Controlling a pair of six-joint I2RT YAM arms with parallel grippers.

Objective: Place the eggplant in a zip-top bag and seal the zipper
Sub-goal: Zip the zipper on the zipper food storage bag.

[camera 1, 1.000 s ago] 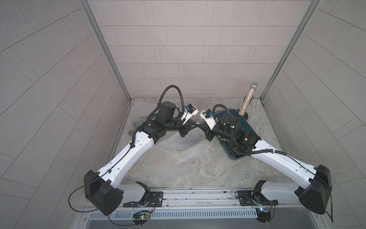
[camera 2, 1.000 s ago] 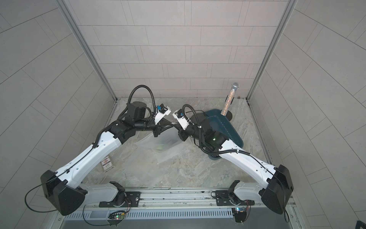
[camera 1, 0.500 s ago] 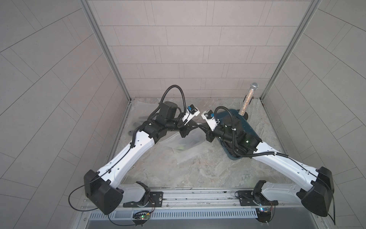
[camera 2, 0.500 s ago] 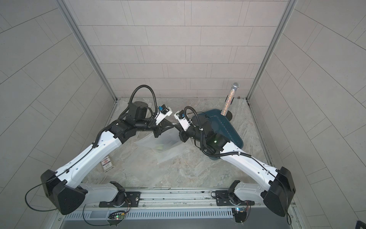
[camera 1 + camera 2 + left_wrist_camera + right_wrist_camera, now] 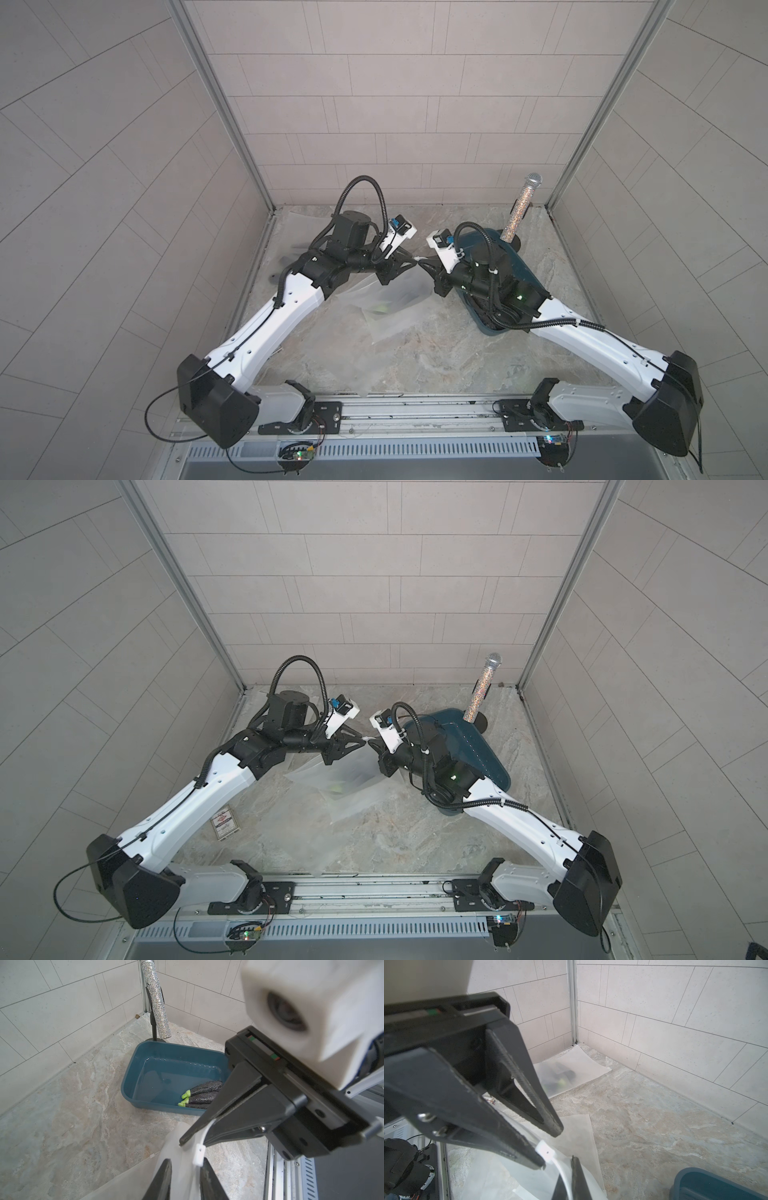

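Finding 1, grip. The right gripper [image 5: 194, 1139] is pressed together on the white zip strip at the bag [image 5: 399, 320] mouth. The left gripper [image 5: 549, 1147] stands spread, and the slider [image 5: 198, 1150] sits between its fingers, touching or nearly touching one.

Finding 2, task item. In both top views the eggplant [image 5: 380, 306] is a dark shape with a green end inside the bag. It hangs just below and left of the point at frame centre where the grippers meet. Its long axis is too dim through the film to state.

Finding 3, governing relation. The zip line runs roughly left to right between the two tips. The slider lies between the left gripper's fingers, so any further travel appears to fall to the left arm, which is nearest. Whether the track behind it is closed cannot be told.

Finding 4, markings. In a top view a card [image 5: 226, 827] with a red emblem lies at lower left, and its text is illegible. No brand is readable elsewhere.

Also present: spare eggplants in the tub [image 5: 133, 1076] and a glitter microphone [image 5: 519, 212] at upper right.
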